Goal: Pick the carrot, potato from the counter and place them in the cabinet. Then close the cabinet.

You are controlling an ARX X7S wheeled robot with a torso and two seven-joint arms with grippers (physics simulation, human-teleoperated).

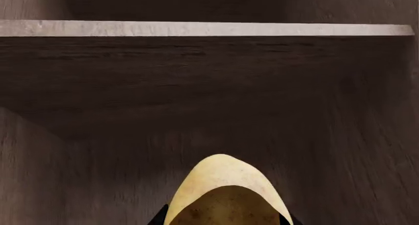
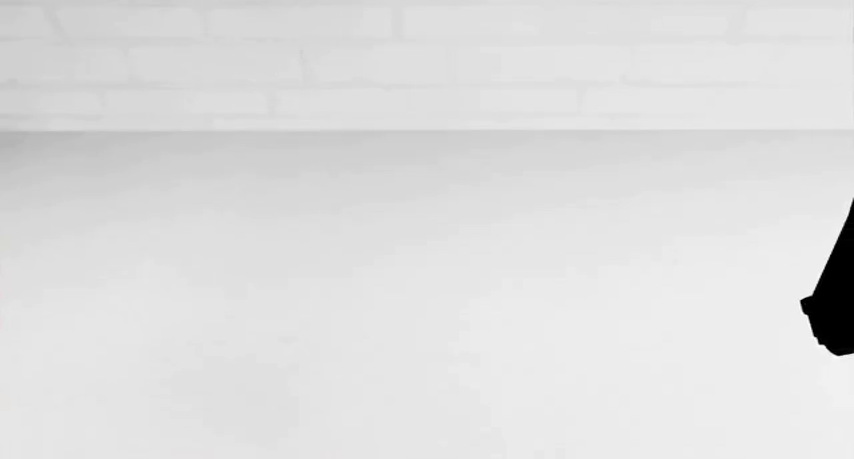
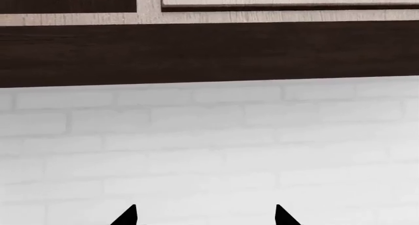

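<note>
One potato (image 1: 226, 195) in play, clamped in the left gripper (image 1: 226, 221); only dark finger edges show either side of it. It hangs inside the dark wood cabinet (image 1: 209, 78), below a pale shelf edge (image 1: 196, 28) and in front of the back wall. Likely step: set the potato down in this compartment. Judgement: ease it low onto the cabinet floor before letting go, since an oval body may roll toward the opening; keep clear of the shelf edge on the way out.

Right gripper (image 3: 204, 217): fingertips apart, nothing between them, facing a white brick wall (image 3: 209, 146) beneath the cabinet's dark underside.

Head view: the counter (image 2: 400, 309) is plain white, running back to the brick wall; a sliver of black arm (image 2: 838, 299) at its right edge. Carrot not in view in any picture; whereabouts unknown.
</note>
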